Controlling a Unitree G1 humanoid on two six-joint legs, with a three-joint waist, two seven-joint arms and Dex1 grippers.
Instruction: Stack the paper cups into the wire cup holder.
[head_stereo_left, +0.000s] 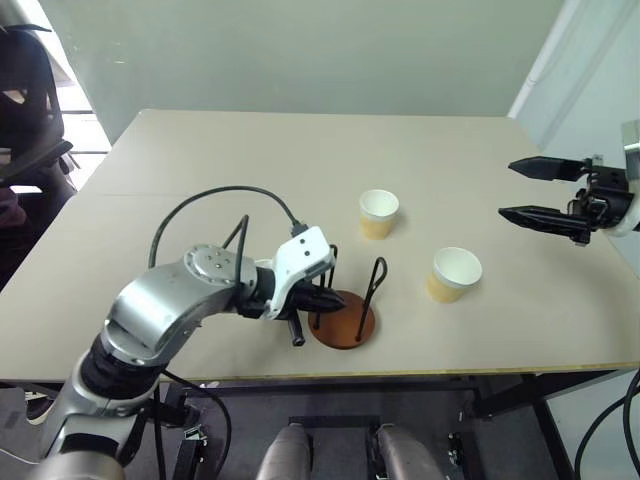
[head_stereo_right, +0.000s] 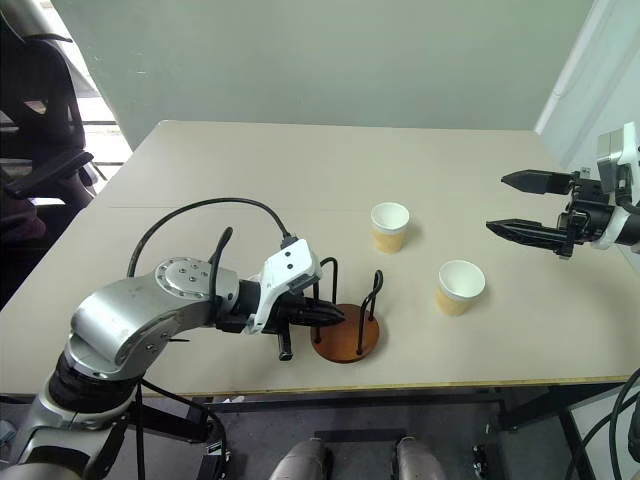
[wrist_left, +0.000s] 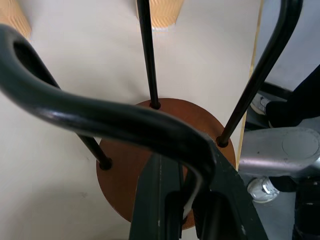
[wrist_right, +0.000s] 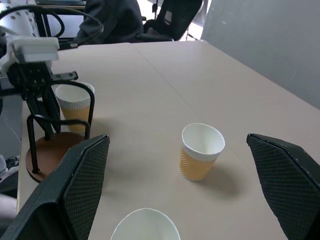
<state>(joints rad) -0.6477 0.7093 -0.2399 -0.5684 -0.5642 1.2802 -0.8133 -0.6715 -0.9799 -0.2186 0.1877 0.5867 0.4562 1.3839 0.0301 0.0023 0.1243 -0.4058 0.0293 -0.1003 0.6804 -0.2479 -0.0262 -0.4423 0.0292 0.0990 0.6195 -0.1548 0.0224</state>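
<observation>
Left eye view puts the wire cup holder low and centre, close to the table's near edge, and your left gripper has its fingers pressed together on one of the black wire loops, apparently to steady or reposition the stand, since its disc base carries no cup yet. Right of centre two paper cups stand upright and apart; the right wrist view shows a third cup just behind the holder. Your right gripper hangs at the right edge of the frame with fingers spread wide and empty, well placed to take the nearer cup. You have plenty of bare tabletop beyond, little in front.
</observation>
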